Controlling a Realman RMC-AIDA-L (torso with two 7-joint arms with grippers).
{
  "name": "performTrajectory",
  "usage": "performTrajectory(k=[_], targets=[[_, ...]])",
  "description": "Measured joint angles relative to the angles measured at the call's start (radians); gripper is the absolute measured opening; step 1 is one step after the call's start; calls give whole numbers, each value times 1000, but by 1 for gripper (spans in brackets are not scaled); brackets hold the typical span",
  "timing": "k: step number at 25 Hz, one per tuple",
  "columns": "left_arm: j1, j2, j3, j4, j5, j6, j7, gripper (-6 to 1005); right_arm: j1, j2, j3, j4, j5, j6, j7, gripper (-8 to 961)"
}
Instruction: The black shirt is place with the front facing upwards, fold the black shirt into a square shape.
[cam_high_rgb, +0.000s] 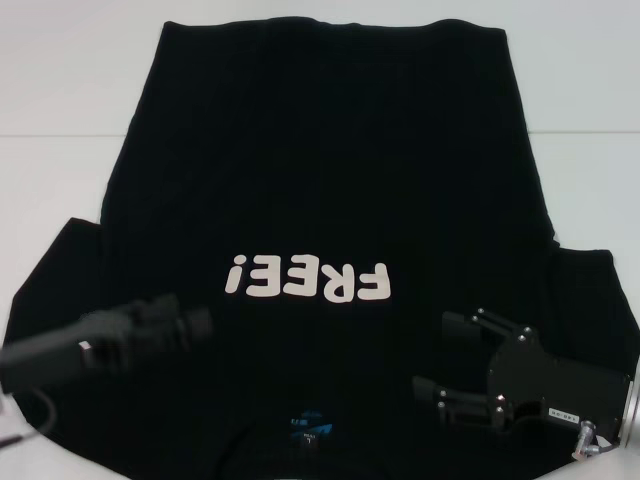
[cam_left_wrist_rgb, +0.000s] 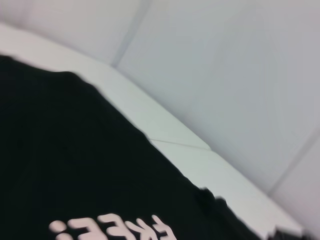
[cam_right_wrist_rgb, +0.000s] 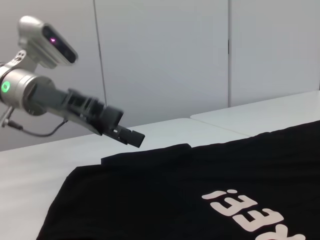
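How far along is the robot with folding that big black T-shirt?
Barely begun. The large black fabric T-shirt lies flat, "FREE!" print up, both sleeves spread. The left gripper and the open right gripper hover over it, holding nothing. Every fold is left.

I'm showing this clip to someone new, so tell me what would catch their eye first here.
First, the black shirt, spread flat and unfolded over most of the white table, its white "FREE!" print reading upside down from the head view. Next, the two dark grippers above the near end by the collar: the left gripper near its left sleeve, and the right gripper, jaws open, near its right sleeve.
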Motion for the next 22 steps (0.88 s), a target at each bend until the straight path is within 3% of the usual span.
performTrajectory(k=[7, 10, 14, 22], targets=[[-39, 122, -3, -5, 27, -34, -482, 939, 4, 0, 0, 7, 2, -2, 5, 942], [-56, 169, -5, 2, 112, -81, -624, 938, 11, 0, 0, 13, 2, -4, 8, 942], [-71, 194, -12, 37, 224, -149, -764, 938, 23, 0, 0, 19, 2, -2, 15, 942], [-83, 208, -14, 57, 279, -229, -815, 937, 27, 0, 0, 28, 1, -3, 17, 941]])
